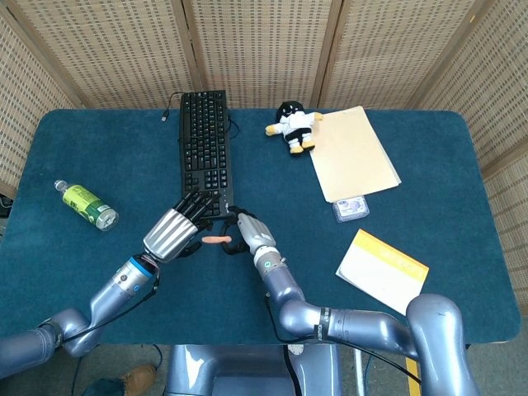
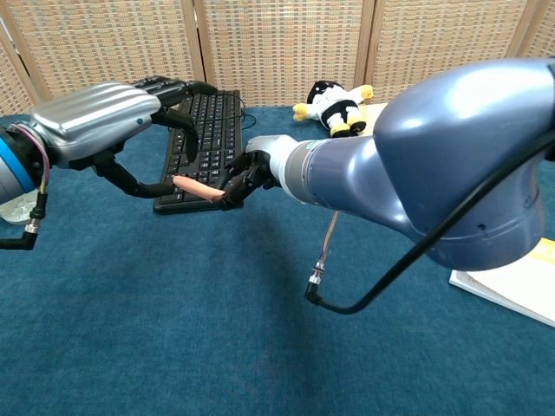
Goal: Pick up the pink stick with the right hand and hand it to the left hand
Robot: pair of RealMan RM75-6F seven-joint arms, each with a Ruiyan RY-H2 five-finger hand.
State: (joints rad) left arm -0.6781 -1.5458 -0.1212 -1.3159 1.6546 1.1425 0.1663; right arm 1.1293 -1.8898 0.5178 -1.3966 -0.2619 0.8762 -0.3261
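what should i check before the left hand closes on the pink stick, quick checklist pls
1. Right hand holds the pink stick by one end, clear of the table: ok.
2. Free end of the stick points toward the left hand: ok.
3. Left hand has fingers spread and holds nothing: ok.
4. Left thumb is at the stick's free tip; whether it touches: cannot tell.
5. Left fingers reach over the stick so they can close around it: cannot tell, the head view hides the gap.
6. Keyboard lies right behind the handover spot and the fingers may brush it: not ok, watch it.
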